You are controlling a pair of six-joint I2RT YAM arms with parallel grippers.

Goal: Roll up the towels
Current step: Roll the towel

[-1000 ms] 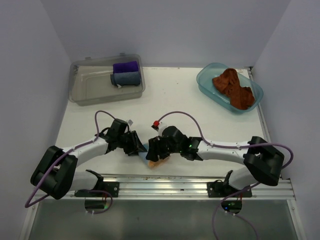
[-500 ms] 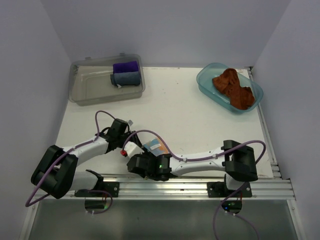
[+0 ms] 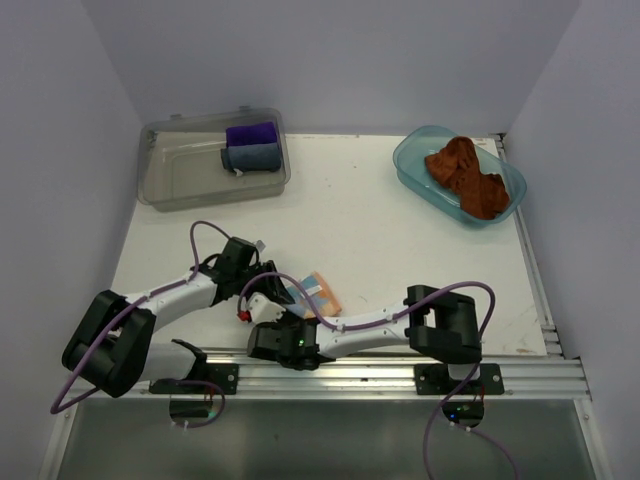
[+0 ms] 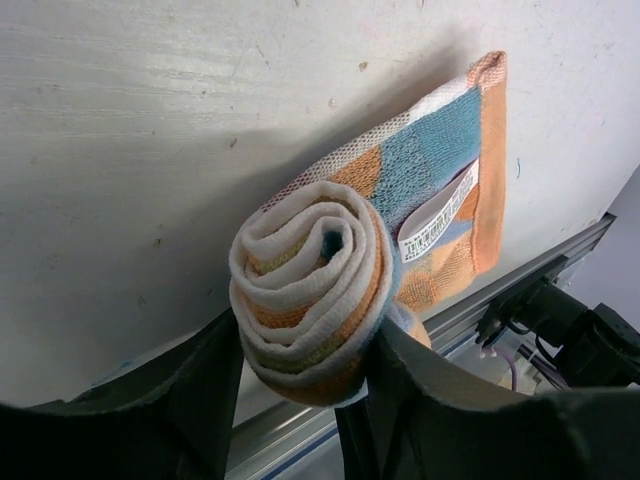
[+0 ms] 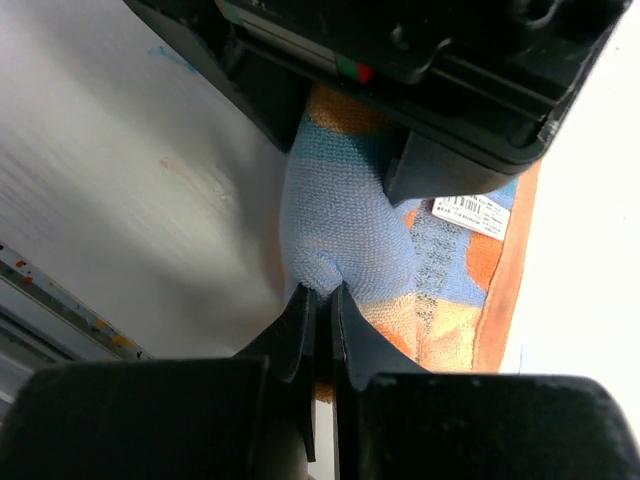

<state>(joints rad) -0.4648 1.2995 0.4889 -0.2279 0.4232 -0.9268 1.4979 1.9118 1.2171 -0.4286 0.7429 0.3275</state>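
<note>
left wrist view: the left hand [image 4: 300, 345] clamps the rolled patterned towel [image 4: 310, 280] at the near edge of the tabletop [image 4: 150, 150]; the right hand [image 5: 322, 305] is pinched shut on its blue fold; the rust-brown towel [image 3: 465, 175] sits in a tub [image 3: 410, 160] at the far right corner

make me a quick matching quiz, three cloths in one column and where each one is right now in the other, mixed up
Things:
1. patterned towel
2. rust-brown towel
3. purple cloth

Places:
A. in the blue tub, back right
B. in the clear bin, back left
C. rolled up, between the fingers of the left gripper

Pairs: 1-C, 2-A, 3-B
</note>
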